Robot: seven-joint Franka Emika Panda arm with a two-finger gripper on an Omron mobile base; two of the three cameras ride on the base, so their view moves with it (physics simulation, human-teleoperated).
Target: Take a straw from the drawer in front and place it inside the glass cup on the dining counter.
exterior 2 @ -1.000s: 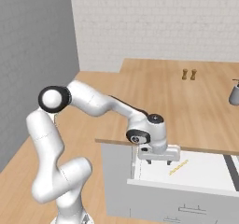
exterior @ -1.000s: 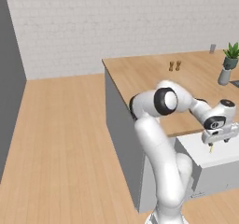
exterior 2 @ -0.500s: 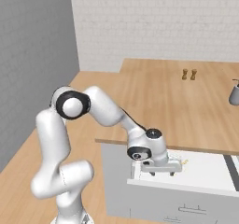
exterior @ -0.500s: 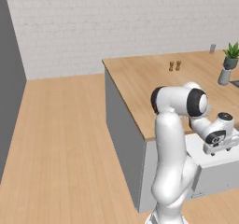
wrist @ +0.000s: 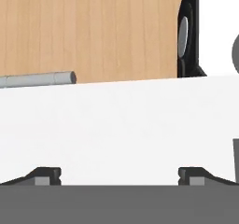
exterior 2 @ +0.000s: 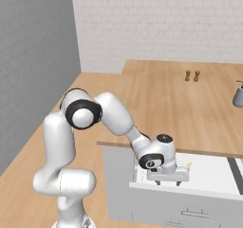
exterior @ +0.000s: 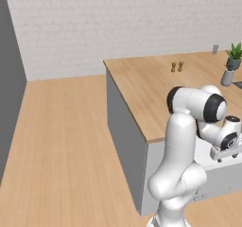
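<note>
The drawer (exterior 2: 213, 172) stands pulled out of the dining counter (exterior 2: 180, 103), showing its white interior (exterior: 204, 151). My gripper (exterior 2: 168, 178) is down inside it near its left end, jaws open and empty. Just right of the hand, a short pale yellow end of the straw (exterior 2: 188, 165) pokes out; the hand hides the rest of it. In the hand view the gripper (wrist: 120, 175) hovers close over the white drawer, fingertips (wrist: 46, 174) spread wide, with the silver bar handle (wrist: 37, 80) beyond. The gripper (exterior: 228, 154) hangs at the drawer's edge. The small glass cup (exterior: 215, 48) stands at the dining counter's (exterior: 156, 89) far end.
A potted plant (exterior: 234, 56) and a grey pump bottle (exterior: 227, 77) stand at the counter's right. Two small brown shakers (exterior: 177, 66) sit mid-counter, also the shakers (exterior 2: 192, 75). A dark strip (exterior 2: 235, 174) crosses the drawer's right part. Wood floor lies left of the island.
The arm's elbow has swung to the right and the hand has dropped from above the drawer down into it, in front of the straw. The jaws have stayed open.
</note>
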